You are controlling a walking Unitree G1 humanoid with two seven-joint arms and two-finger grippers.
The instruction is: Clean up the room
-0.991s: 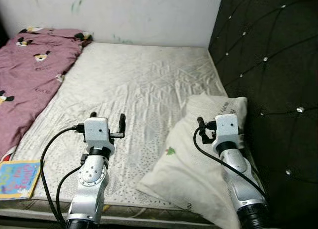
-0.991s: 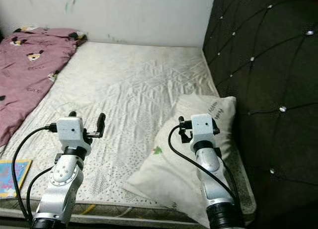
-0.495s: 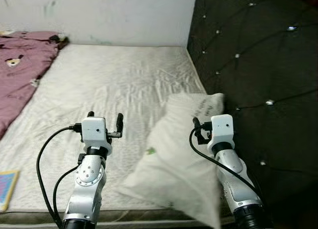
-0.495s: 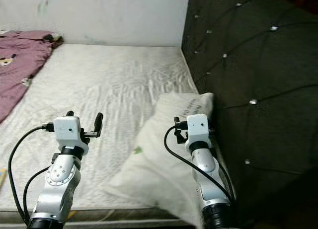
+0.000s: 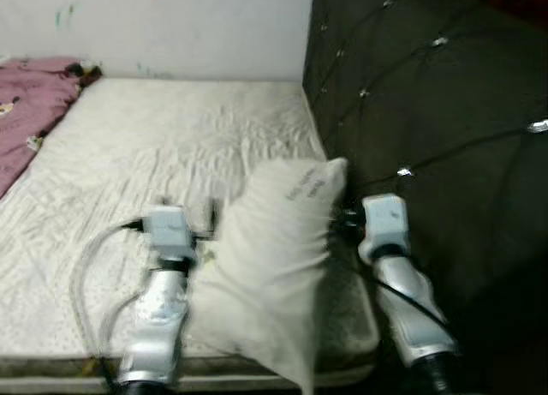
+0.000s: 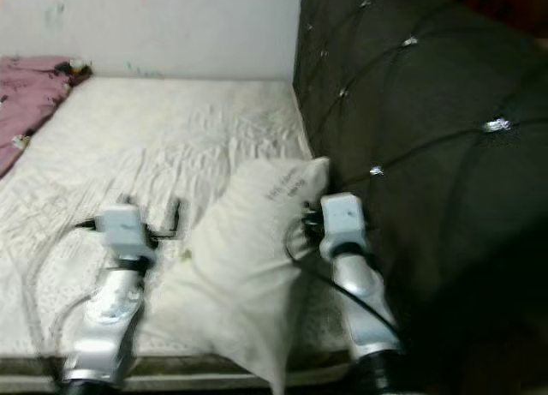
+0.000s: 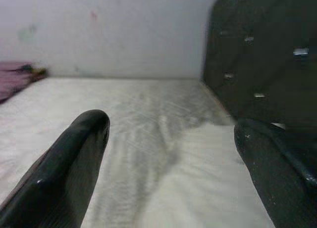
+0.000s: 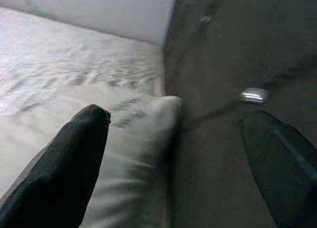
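Note:
A white pillow (image 5: 274, 258) with dark print lies at the near right corner of the bare mattress (image 5: 171, 138), one corner up against the black tufted headboard (image 5: 428, 112). My left gripper (image 5: 187, 208) hovers open just left of the pillow; the left wrist view has its fingers (image 7: 74, 159) wide apart over the mattress and the pillow's edge (image 7: 208, 188). On the pillow's right, beside the headboard, my right gripper (image 5: 345, 218) is open. The right wrist view looks between its fingers (image 8: 69, 163) at the pillow (image 8: 124, 139). The picture is blurred.
A crumpled pink blanket (image 5: 26, 95) lies at the bed's far left. A white wall (image 5: 171, 26) with small paint marks runs behind the bed. The headboard closes off the right side. The mattress's front edge (image 5: 68, 365) is just below my arms.
The camera has swung right, so the whole scene slid left: the blanket is almost out of frame and the book at the near left is gone from view. Both arms keep their pose.

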